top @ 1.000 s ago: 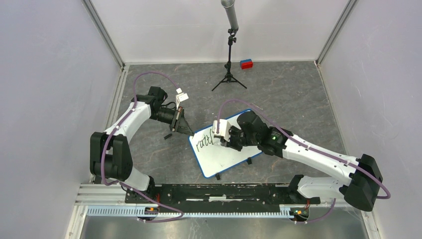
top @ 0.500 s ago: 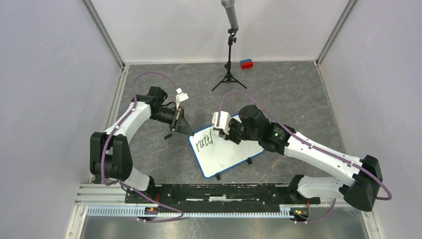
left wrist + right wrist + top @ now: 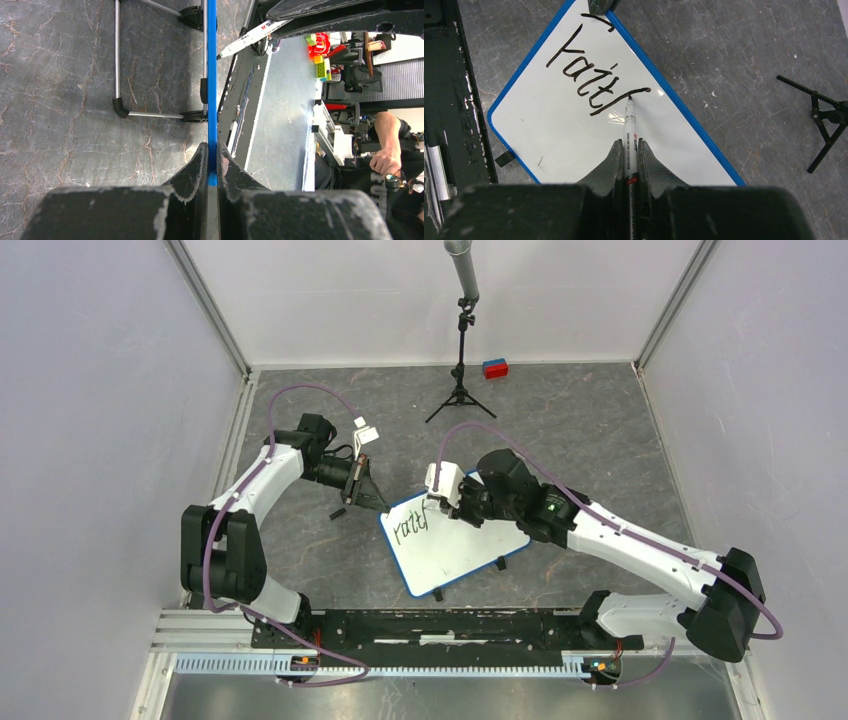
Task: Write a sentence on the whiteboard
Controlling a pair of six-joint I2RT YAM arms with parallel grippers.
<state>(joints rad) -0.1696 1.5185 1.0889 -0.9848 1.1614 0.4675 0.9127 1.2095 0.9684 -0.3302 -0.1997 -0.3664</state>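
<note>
Since a second ago the right gripper [image 3: 629,145], clamped on the marker [image 3: 629,122], has slid toward the far edge of the whiteboard [image 3: 549,130] in the middle of the table [image 3: 620,430], so keep tip pressure light finishing the sentence [image 3: 589,75] while the left gripper [image 3: 212,152] pinches its blue rim steady.

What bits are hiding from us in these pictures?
- Right wrist view: the right gripper, holding the marker, covers the near end of the whiteboard; the picture's edge cuts off the tripod.
- Left wrist view: the whiteboard sits edge-on in the left gripper, so its writing side is hidden.
- Top view: the right arm covers part of the whiteboard.
</note>
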